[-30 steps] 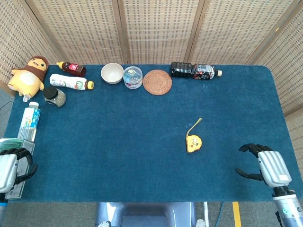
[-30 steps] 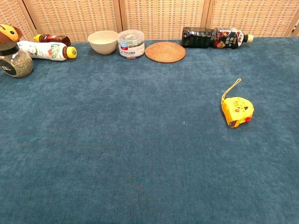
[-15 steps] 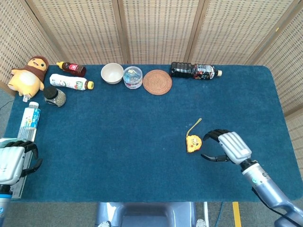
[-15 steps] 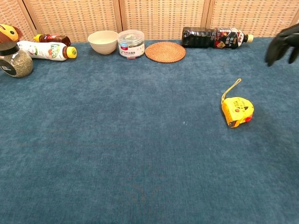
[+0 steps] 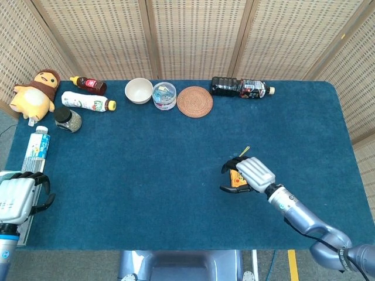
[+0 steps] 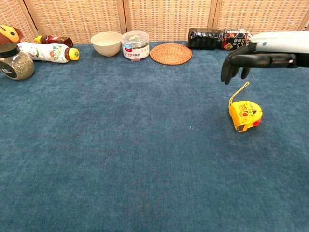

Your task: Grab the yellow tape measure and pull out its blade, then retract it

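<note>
Yellow tape measure (image 5: 237,179) largely hidden under right hand (image 5: 251,174), seemingly untouched.

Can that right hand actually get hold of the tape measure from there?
Probably yes. The right hand hangs open just above the tape measure, which lies alone on the table with nothing in between.

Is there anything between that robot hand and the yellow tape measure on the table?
No. In the chest view the right robot hand hangs above the tape measure, its fingers apart and pointing down, and nothing sits in the gap between them.
</note>
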You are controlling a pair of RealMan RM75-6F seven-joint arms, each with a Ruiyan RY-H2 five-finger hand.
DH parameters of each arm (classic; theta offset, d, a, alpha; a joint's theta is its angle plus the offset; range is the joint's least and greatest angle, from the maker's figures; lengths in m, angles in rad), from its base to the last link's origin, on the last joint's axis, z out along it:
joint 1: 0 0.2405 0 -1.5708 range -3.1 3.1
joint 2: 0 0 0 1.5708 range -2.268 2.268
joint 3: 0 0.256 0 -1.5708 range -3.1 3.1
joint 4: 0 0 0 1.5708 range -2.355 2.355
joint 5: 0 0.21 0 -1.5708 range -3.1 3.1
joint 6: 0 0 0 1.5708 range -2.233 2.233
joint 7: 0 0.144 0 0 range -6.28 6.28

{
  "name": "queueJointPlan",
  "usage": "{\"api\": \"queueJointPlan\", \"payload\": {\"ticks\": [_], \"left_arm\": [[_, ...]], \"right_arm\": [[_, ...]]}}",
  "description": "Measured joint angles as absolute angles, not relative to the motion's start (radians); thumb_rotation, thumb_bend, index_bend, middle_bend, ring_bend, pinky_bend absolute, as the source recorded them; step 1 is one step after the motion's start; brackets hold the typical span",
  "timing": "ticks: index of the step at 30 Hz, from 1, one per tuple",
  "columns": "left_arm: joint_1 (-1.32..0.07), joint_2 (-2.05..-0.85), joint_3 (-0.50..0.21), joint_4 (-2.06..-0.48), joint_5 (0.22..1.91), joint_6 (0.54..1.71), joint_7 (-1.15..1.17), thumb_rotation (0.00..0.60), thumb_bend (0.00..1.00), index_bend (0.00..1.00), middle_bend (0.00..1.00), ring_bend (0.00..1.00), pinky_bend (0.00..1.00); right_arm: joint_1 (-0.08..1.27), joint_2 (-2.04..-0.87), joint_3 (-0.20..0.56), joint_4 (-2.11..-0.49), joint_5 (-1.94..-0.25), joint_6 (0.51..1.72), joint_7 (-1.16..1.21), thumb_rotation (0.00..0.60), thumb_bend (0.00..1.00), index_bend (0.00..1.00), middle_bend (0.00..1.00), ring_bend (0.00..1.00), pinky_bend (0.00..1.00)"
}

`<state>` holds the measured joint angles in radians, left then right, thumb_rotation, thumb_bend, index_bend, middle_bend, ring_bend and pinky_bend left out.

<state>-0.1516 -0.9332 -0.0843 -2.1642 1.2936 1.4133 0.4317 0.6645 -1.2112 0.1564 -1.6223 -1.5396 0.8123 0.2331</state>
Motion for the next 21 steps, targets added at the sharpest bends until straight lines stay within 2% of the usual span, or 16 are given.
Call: {"api": "queueJointPlan", "payload": {"ticks": [6, 21], "left_arm": [[-0.154, -0.936, -0.079, -2.158, 1.286, 1.416, 0.432, 0.6, 0.27, 0.64, 0.52, 0.4, 0.37], [-0.141, -0.933, -0.057, -2.143, 1.281, 1.428, 0.41, 0.6, 0.27, 0.64, 0.52, 0.4, 0.37]], "right_arm": [[0.721, -1.262, 0.146, -1.575, -1.53, 0.764, 0.245, 0.0, 0.23, 0.34, 0.34, 0.28, 0.29], [0.767, -1.337, 0.092, -1.491, -1.49, 0.711, 0.239, 0.0, 0.23, 0.34, 0.35, 0.29, 0.29]]}}
